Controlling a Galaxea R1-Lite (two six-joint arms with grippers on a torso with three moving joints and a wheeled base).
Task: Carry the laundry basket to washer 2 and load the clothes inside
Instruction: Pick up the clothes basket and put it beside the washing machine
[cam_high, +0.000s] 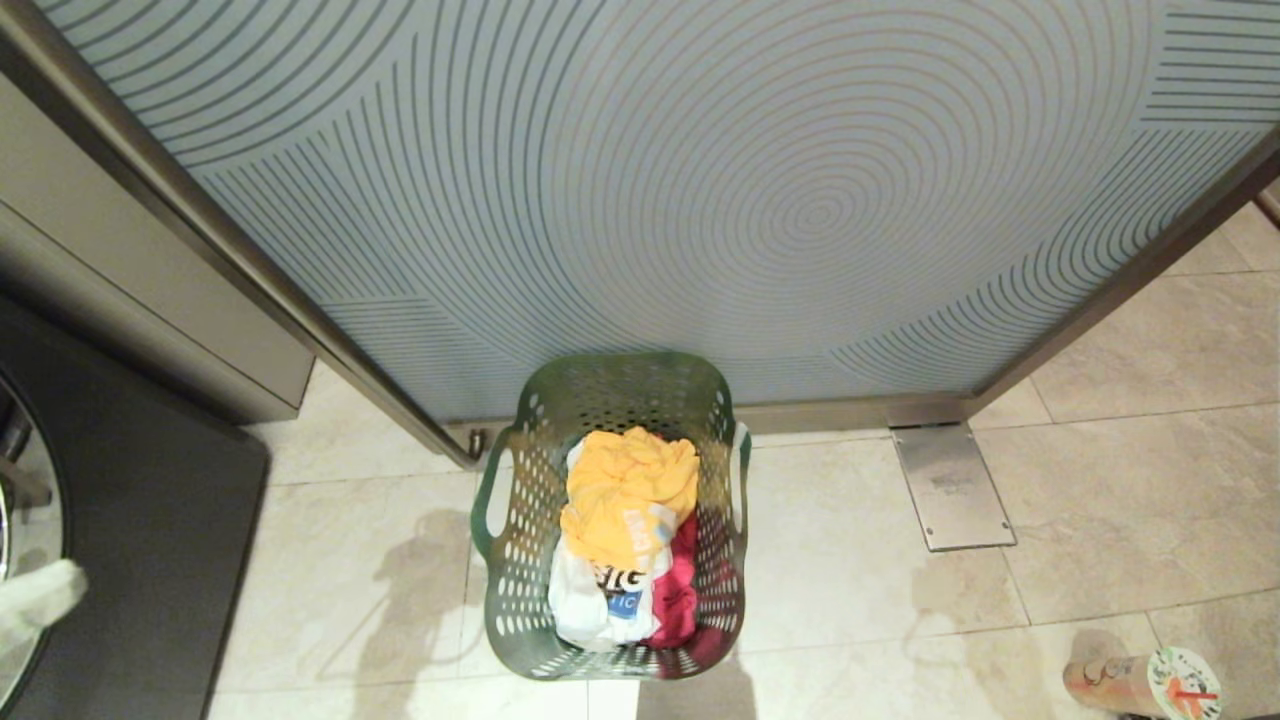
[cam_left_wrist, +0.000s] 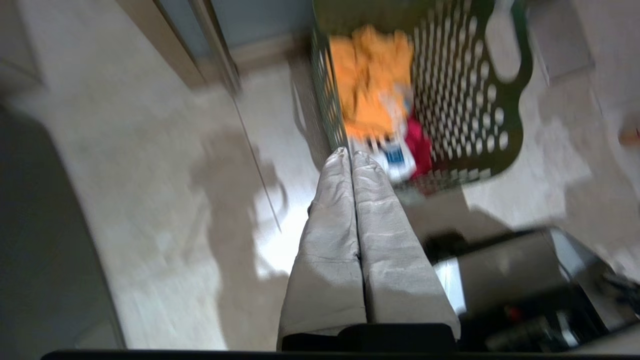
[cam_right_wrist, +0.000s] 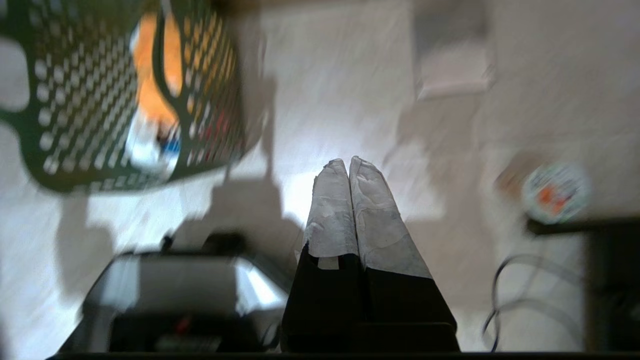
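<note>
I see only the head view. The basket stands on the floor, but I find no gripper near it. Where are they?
Observer: The left gripper is shut, above the floor beside the laundry basket, and holds nothing.
Operator: And the right one?
Observer: The right gripper is also shut and empty, above bare tiles on the other side of the basket.
Operator: Is anything near the right gripper?
Observer: A dark cable lies on the floor close to it.

Green laundry basket (cam_high: 520, 560) stands upright on tile, holding clothes (cam_high: 625, 520).
</note>
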